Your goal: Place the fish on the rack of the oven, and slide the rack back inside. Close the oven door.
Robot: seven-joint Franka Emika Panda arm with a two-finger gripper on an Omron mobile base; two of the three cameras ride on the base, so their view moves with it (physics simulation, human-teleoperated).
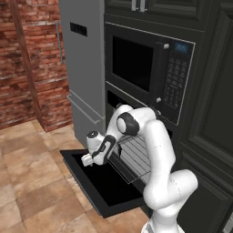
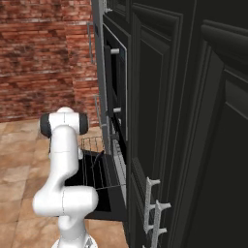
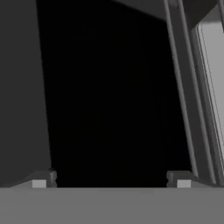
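Gripper (image 3: 111,178) jaws are seen spread wide, nothing held, in the hand view. Rack (image 1: 134,154) pulled out over lowered oven door (image 1: 98,182) is seen from the left base.

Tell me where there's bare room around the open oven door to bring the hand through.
The oven door lies flat with bare black panel toward its front and left edges. The rack is pulled out over its inner part, and the open pincer and forearm crowd the rack's left front corner. The tiled floor left of the door is free.
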